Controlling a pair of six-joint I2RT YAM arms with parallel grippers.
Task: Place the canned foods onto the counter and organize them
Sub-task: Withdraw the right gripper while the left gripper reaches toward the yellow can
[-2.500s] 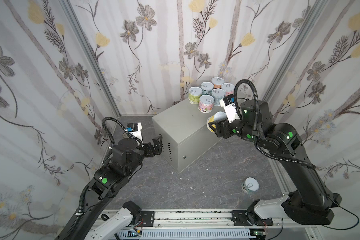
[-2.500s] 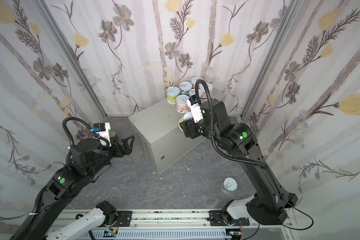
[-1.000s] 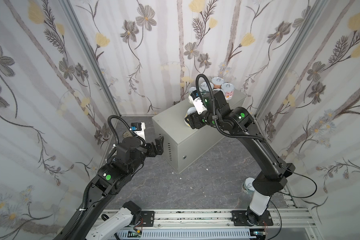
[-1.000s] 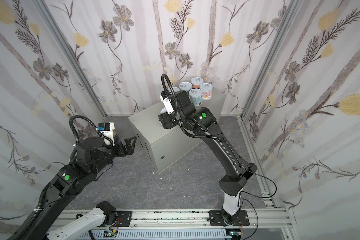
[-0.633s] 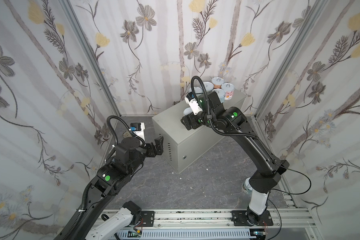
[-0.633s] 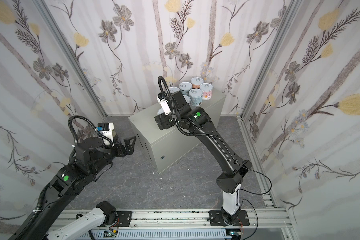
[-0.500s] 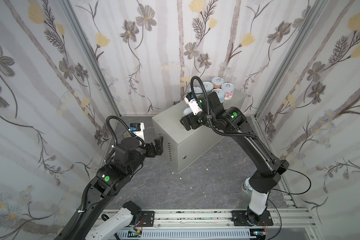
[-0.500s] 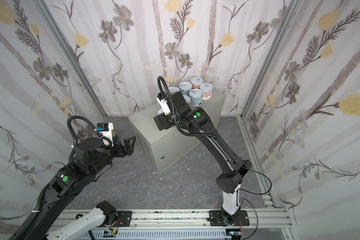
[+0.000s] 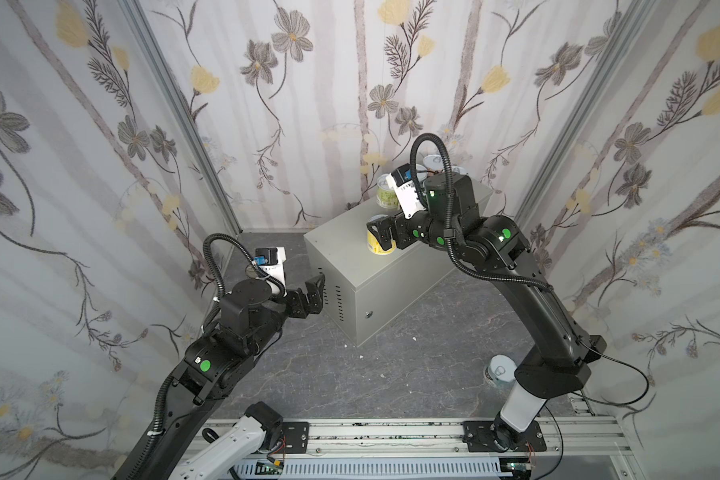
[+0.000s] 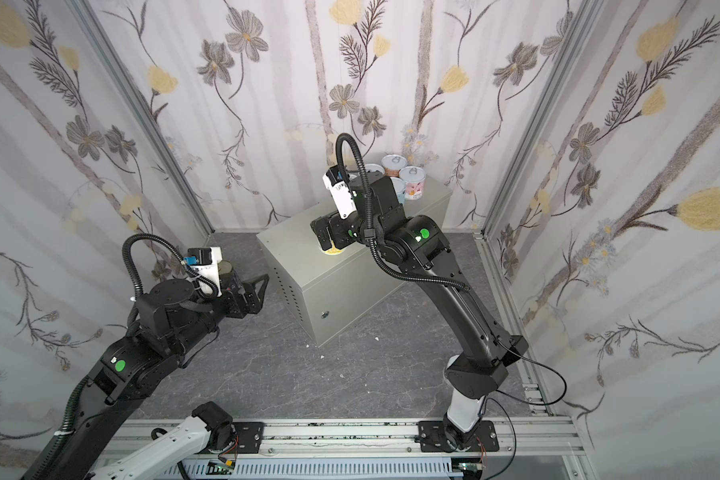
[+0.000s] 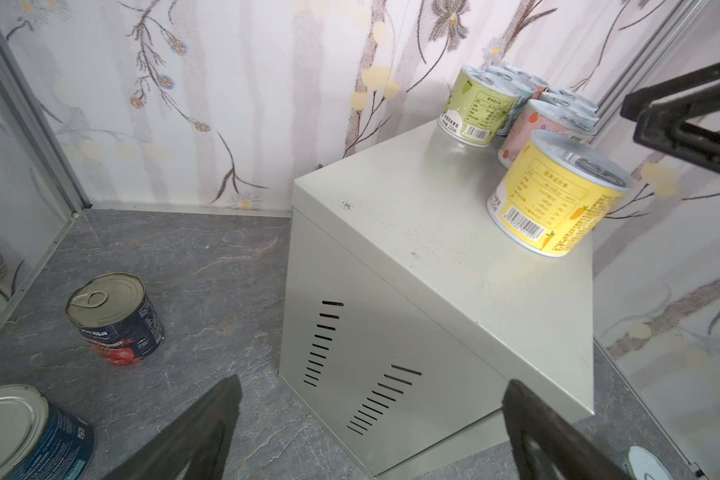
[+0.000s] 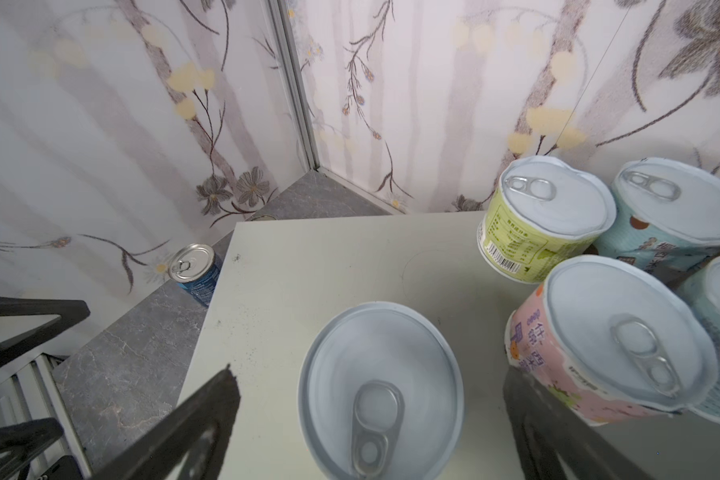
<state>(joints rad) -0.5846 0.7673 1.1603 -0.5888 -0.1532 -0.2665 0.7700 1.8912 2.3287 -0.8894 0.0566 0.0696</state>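
A white-lidded can [image 9: 500,370], a navy-red can [image 11: 115,320] and a blue can [image 11: 26,436] are left on the floor [image 9: 391,365]. The left claw [image 9: 316,293] is held spread, empty. On the worktop [image 9: 350,266], the yellow can [image 11: 553,208] is straddled, untouched, by the spread right claw [image 9: 381,236], seemingly placed to extend the far cluster [image 10: 404,178].

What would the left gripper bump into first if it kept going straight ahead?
Most likely the vented end of the counter: the open left gripper points at its slots, with nothing showing in between. Depth is hard to judge.
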